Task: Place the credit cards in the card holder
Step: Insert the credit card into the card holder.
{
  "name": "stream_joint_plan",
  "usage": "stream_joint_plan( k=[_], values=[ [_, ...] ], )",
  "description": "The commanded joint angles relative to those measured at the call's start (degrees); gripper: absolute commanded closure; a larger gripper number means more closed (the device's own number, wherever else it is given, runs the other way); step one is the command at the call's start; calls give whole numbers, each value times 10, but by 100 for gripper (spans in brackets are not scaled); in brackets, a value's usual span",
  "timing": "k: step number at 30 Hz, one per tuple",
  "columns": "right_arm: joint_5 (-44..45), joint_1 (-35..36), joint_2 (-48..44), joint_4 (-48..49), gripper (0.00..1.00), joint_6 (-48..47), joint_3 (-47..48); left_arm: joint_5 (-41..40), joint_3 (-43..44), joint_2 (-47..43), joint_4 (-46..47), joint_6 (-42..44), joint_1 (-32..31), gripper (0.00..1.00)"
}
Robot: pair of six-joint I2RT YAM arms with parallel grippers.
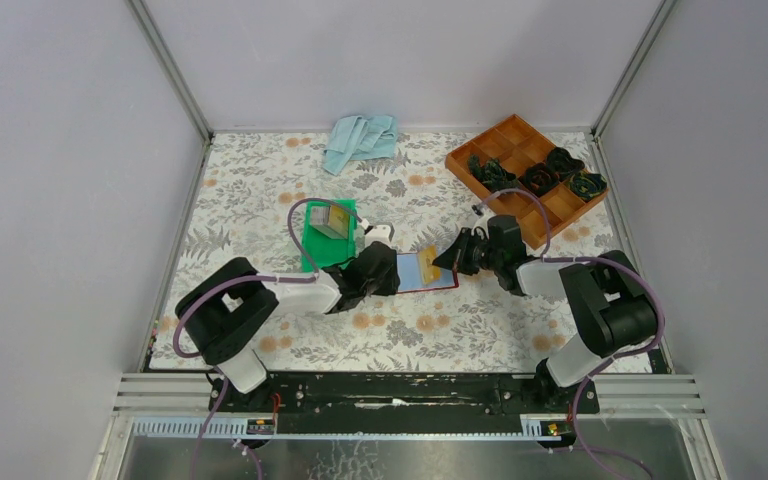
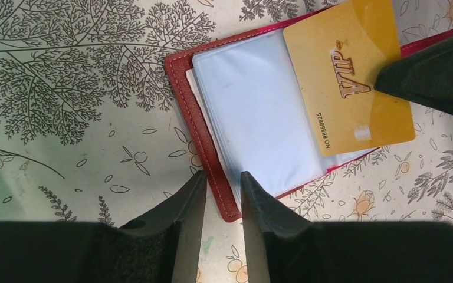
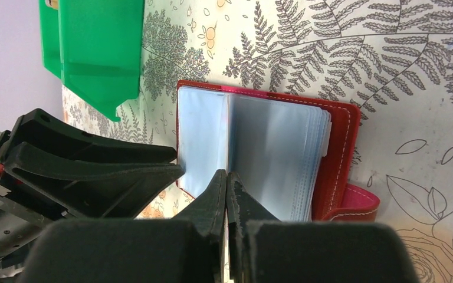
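The card holder point(image 1: 410, 273) lies open on the floral table, dark red with pale blue sleeves; it shows in the left wrist view point(image 2: 253, 112) and the right wrist view point(image 3: 271, 153). My right gripper point(image 1: 450, 258) point(image 3: 227, 177) is shut on a gold "VIP" credit card point(image 1: 428, 263) point(image 2: 345, 76), holding it over the holder's right half, its edge at the sleeves. My left gripper point(image 1: 385, 275) point(image 2: 221, 180) is narrowly open, its tips straddling the red border at the holder's near left corner. A greyish-gold object point(image 1: 330, 221) lies in the green bin.
The green bin point(image 1: 332, 250) point(image 3: 94, 47) stands just behind the left gripper. An orange compartment tray point(image 1: 480, 141) with dark items sits at the back right. A light blue cloth point(image 1: 360, 140) lies at the back. Grey walls enclose the table.
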Motion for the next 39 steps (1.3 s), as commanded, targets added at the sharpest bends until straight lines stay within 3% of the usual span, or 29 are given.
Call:
stream_joint_plan(
  k=[1, 22, 39],
  values=[
    [-22, -3, 8, 43, 100, 22, -8, -18, 2, 6, 21, -3, -9, 67],
    [-22, -3, 11, 59, 100, 37, -31, -40, 23, 32, -3, -7, -37, 70],
    [-16, -3, 30, -24, 100, -13, -1, -41, 33, 35, -10, -2, -38, 69]
  ],
)
